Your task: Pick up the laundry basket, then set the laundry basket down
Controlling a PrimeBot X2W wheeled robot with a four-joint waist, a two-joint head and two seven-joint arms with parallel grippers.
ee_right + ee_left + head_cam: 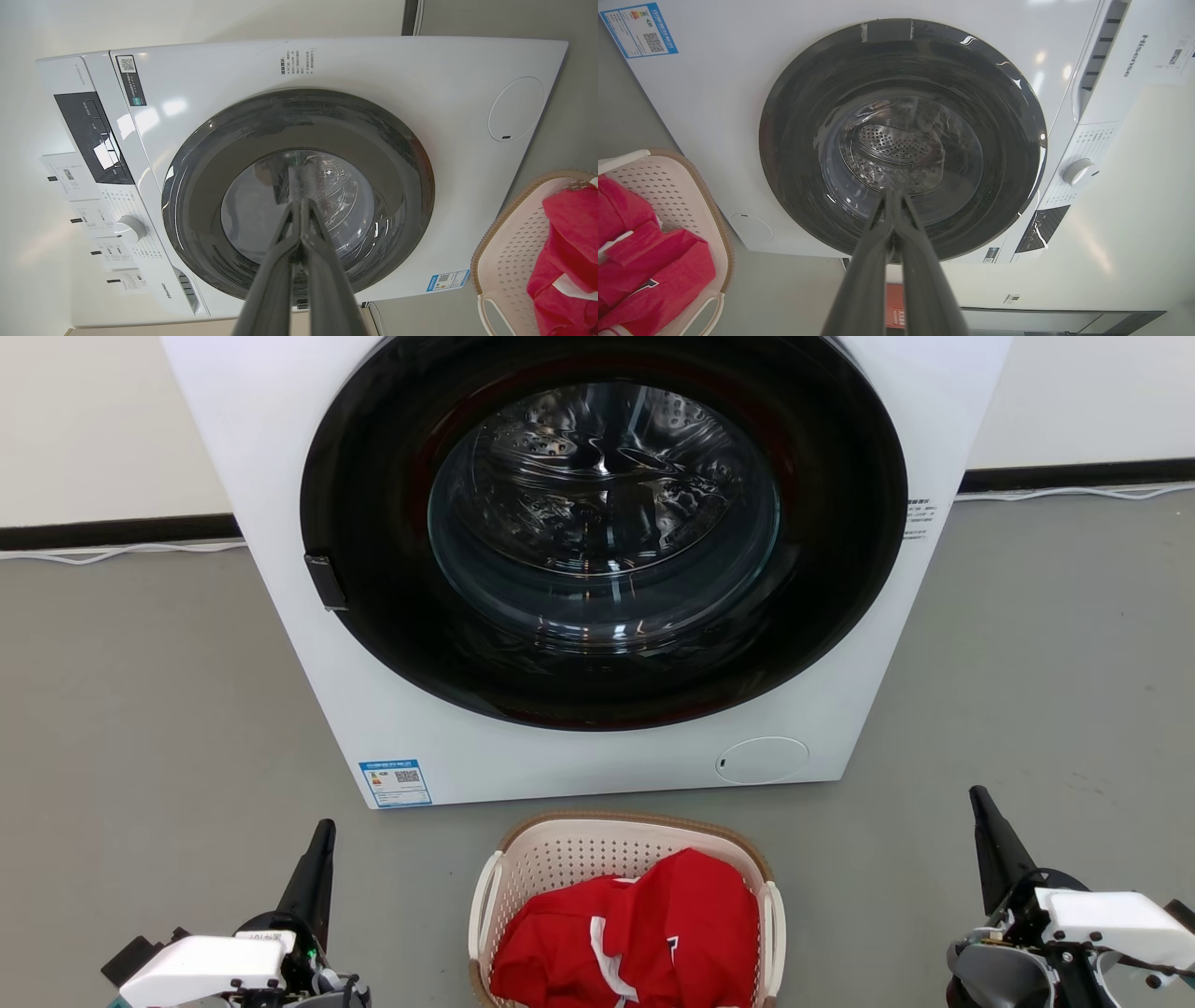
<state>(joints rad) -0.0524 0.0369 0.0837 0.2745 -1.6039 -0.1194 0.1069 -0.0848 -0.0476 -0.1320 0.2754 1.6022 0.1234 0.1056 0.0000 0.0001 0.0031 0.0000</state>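
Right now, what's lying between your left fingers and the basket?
Nothing: in the head view, bare grey floor runs from the left fingers to the basket.

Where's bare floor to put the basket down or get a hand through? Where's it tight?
Widest bare floor: left of the washing machine, from the wall down to the left gripper; likewise on its right, beyond the right gripper. Narrower strips flank the laundry basket toward each gripper. Tight: the gap between basket rim and machine base.
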